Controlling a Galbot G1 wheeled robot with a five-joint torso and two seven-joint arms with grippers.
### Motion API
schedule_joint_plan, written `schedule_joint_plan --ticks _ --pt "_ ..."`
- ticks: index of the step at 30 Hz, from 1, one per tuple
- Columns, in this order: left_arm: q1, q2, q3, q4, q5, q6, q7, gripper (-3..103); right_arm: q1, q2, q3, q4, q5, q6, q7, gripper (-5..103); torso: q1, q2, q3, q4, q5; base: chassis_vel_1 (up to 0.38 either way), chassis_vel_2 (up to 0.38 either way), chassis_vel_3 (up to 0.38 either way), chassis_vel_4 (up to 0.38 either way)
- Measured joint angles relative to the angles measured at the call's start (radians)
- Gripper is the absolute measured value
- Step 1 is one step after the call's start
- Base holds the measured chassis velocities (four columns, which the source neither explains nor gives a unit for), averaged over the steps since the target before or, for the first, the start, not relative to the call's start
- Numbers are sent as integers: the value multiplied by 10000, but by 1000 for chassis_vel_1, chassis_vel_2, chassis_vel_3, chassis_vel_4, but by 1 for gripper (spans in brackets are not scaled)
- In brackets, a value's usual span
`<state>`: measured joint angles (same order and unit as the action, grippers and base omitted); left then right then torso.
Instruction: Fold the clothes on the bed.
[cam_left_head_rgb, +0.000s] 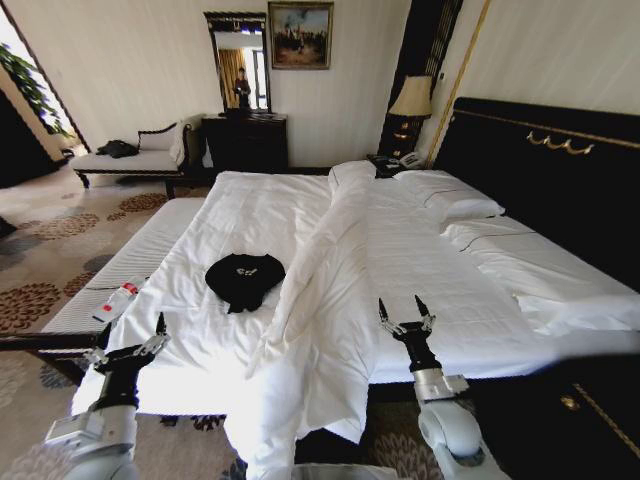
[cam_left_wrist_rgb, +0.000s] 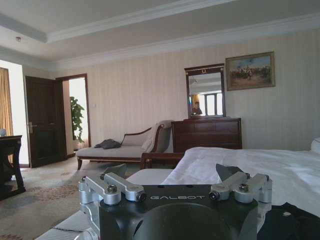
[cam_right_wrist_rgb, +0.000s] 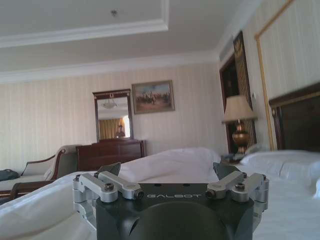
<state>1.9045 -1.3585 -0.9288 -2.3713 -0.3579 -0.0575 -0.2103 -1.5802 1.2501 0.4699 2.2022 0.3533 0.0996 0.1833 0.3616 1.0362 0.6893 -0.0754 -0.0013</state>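
Both grippers hover at the near edge of the bed (cam_left_head_rgb: 250, 210), raised, holding nothing. Left gripper (cam_left_head_rgb: 128, 347) over the near-left corner, fingers spread wide. Right gripper (cam_left_head_rgb: 406, 314) over the right half, beyond the duvet ridge (cam_left_head_rgb: 315, 280), fingers likewise wide apart. Black T-shirt (cam_left_head_rgb: 244, 278) lies bunched in a rough mound on the left half of the sheet, just left of the ridge, no clear long axis. It sits ahead of and between the grippers; left arm looks nearer, with flat sheet between. Folding not yet begun, by my reading.
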Motion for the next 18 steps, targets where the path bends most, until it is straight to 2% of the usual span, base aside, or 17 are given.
schedule_joint_plan --ticks 1,2,3,4,7,8,12,18 --pt "-3 16 -81 36 0 1 -2 100 10 -257 -244 373 411 -599 504 100 0 0 0 -1 3 0 0 0 0" --pt "-3 16 -81 36 0 1 -2 100 10 -257 -244 373 411 -599 504 100 0 0 0 -1 3 0 0 0 0" --pt "-8 30 -192 84 1 1 -1 100 62 -640 -551 805 964 -1388 1113 100 0 1 0 0 2 0 0 0 0" --pt "-15 49 -294 133 0 0 0 100 122 -915 -775 1048 1320 -1868 1479 100 -1 1 0 -1 3 0 0 0 0" --pt "-75 168 -713 371 -78 -7 -1 100 424 -1476 -1442 1504 2391 -2889 2338 100 -1 0 0 -2 10 0 0 0 0" --pt "-75 168 -713 371 -78 -7 -1 100 424 -1476 -1442 1504 2391 -2889 2338 100 -1 0 0 -2 10 0 0 0 0" --pt "-141 301 -1242 617 -357 18 -17 100 1047 -1500 -2303 1795 3735 -3753 2842 100 0 0 1 -2 6 0 0 0 0" --pt "-75 309 -1512 686 -423 25 -25 100 2009 -1526 -3015 1662 4580 -4510 3136 100 -1 1 0 -2 6 0 0 0 0"
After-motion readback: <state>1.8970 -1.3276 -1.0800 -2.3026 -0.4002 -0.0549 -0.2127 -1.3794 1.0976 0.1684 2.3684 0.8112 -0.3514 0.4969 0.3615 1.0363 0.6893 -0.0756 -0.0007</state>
